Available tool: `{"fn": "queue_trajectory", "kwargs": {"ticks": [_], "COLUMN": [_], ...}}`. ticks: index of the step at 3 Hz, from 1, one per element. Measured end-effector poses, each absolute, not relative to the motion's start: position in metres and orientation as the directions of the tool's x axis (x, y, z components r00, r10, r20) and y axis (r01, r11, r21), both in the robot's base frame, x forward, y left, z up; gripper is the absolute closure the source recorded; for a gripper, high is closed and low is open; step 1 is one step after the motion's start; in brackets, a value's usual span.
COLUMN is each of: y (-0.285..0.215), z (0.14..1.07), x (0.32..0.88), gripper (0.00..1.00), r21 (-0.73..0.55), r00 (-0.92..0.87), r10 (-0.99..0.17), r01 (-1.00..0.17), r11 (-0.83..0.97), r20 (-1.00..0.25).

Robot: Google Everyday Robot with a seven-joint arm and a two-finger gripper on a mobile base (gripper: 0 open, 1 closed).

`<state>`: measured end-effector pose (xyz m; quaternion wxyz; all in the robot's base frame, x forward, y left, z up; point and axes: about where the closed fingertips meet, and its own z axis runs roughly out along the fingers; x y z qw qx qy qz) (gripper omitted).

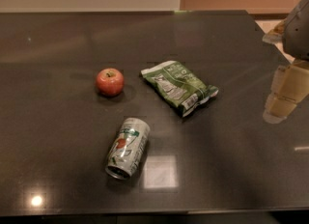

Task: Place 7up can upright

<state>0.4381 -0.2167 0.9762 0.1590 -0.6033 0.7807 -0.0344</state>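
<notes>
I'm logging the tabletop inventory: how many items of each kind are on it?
7up can: 1
Apple: 1
Snack bag: 1
Total: 3
The claw hangs at the picture's right edge, not counted.

Gripper (282, 96) at right frame edge, partly cropped: cream blocky segments below, grey rounded housing above.

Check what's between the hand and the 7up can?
Camera view: only bare table between the hand, at the right edge, and the 7up can; the snack bag sits just behind that line.
</notes>
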Motion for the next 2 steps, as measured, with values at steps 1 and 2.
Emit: {"fn": "queue_trajectory", "kwargs": {"ticks": [1, 2], "y": [-0.217, -0.206], "z": [0.976, 0.982], "x": [0.438, 0.442], "gripper": [0.0, 0.0], "r21": [-0.246, -0.253], "r00": [-0.221, -0.17], "r10": [-0.953, -0.958], "r01": [-0.931, -0.94], "r11": [0.27, 0.228], "r20": [-0.207, -0.233]}}
